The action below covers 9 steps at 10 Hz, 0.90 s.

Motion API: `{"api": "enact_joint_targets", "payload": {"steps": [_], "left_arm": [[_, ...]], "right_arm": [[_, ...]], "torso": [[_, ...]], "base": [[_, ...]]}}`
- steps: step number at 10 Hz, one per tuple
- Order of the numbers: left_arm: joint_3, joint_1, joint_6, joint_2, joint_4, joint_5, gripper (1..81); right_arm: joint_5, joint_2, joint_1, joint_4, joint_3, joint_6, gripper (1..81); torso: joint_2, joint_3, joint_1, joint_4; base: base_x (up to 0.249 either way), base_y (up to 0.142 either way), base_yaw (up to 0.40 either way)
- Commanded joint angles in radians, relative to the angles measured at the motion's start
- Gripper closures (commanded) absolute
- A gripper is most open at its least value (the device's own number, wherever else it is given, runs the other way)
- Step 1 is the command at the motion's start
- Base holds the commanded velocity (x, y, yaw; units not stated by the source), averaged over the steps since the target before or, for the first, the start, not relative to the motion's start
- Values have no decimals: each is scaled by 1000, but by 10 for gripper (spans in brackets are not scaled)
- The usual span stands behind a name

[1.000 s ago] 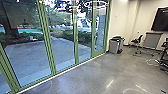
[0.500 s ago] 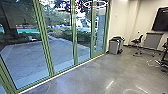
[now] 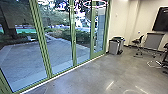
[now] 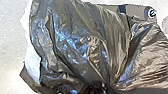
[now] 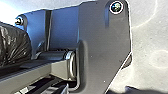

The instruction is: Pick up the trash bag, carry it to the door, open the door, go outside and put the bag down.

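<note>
Left fingers (image 4: pixel 99 89): pinching the trash bag (image 4: pixel 72 47)
Folds (image 4: pixel 113 57): we see them converge at the fingers
Right gripper: we cannot tell

looking along glass doors (image 3: pixel 43 50) on the left, with a paved yard (image 3: pixel 27 61) just beyond the glass and bushes (image 3: pixel 82 36) past that. inside, seeing floor (image 3: pixel 87 77) straight ahead and off to the right, up against the doors. at their far end, finding bins (image 3: pixel 114 47) near the wall (image 3: pixel 120 17). right of those, meeting a chair (image 3: pixel 138 41), then a cabinet (image 3: pixel 153 41) just beside it, under a screen (image 3: pixel 161 22). nearer, at the right, spotting a cable (image 3: pixel 150 64) on the floor.
</note>
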Motion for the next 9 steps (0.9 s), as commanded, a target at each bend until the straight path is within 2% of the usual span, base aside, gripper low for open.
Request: {"api": "enact_joint_targets", "payload": {"steps": [1,9], "left_arm": [[-4,-56,5,-6,3,83,811],[-3,-52,7,-5,3,83,811]], "right_arm": [[-57,-1,54,-3,-3,-3,10],[-54,1,50,-3,-11,-3,10]], "torso": [[0,0,0,0],[0,0,0,0]], "base": [[141,-65,0],[138,-65,0]]}}
